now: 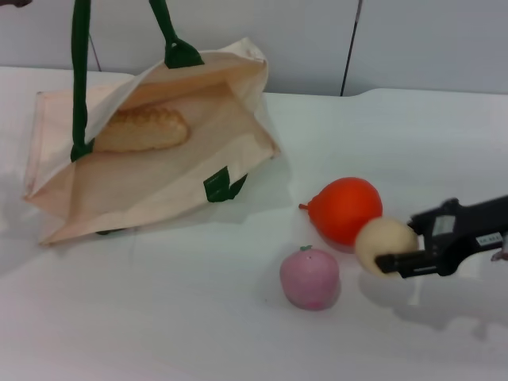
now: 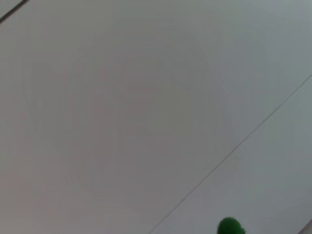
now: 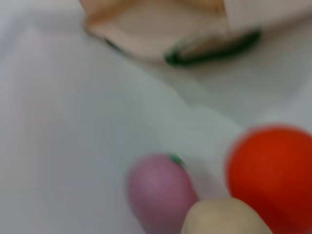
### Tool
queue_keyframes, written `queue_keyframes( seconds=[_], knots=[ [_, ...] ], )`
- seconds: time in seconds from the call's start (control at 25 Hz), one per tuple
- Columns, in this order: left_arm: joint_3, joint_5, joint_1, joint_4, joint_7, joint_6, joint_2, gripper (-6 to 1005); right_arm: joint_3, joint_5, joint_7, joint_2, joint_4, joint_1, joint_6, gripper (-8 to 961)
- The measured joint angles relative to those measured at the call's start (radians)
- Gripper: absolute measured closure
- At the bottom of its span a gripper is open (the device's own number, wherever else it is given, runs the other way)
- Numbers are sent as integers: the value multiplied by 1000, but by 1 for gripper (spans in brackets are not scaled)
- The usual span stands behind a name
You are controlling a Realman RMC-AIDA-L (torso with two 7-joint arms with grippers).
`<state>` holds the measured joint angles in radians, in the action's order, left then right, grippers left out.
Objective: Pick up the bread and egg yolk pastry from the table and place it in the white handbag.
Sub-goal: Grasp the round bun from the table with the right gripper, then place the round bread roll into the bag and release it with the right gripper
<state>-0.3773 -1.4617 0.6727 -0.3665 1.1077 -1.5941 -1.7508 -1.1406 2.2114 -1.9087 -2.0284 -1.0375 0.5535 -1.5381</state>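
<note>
With the bread (image 1: 143,128) already inside the white handbag (image 1: 159,182) at upper left, right gripper (image 1: 394,258) at lower right pinches the egg yolk pastry (image 1: 384,243) beside the orange fruit (image 1: 345,208) and pink fruit (image 1: 309,278), likely for bagging; right wrist view shows these close, left wrist view mostly blank wall.

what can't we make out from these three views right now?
- Right gripper: head view shows it at the egg yolk pastry; the far finger is hidden behind the ball, so grip is unconfirmed. Its wrist view shows no fingers.
- Left gripper: absent from every view; the left wrist view shows mostly blank wall.
- Bread: partly covered by the white handbag's upper flap, head view.
- Right wrist view: everything blurred; pastry cut off by the edge.
</note>
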Motion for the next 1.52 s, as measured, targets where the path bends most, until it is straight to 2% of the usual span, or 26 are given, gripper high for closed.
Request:
queue_keyframes(
  seconds=[0.16,0.32,0.56,0.72,0.88,1.12,1.52],
  knots=[
    [0,-4,6,-1,-6,-9,1,761,-17,-131,83,0,4,43,-40,397],
    [-1,-3,35,1,-7,-16,0,759,-115,-232,124,-4,64,134,-20,403],
    [-3,10,78,3,-9,-34,-4,757,-290,-379,192,-6,207,296,103,405],
    [-3,13,94,3,-9,-39,-10,755,-416,-460,196,-7,227,357,216,407],
    [-8,26,111,5,-9,-40,-21,754,-520,-520,188,-7,231,380,379,408],
    [-30,29,132,5,-16,-47,-36,751,-617,-539,145,-7,259,386,646,410],
    [-29,25,140,5,-23,-96,-46,747,-780,-539,-11,-12,339,404,1043,413]
  ],
)
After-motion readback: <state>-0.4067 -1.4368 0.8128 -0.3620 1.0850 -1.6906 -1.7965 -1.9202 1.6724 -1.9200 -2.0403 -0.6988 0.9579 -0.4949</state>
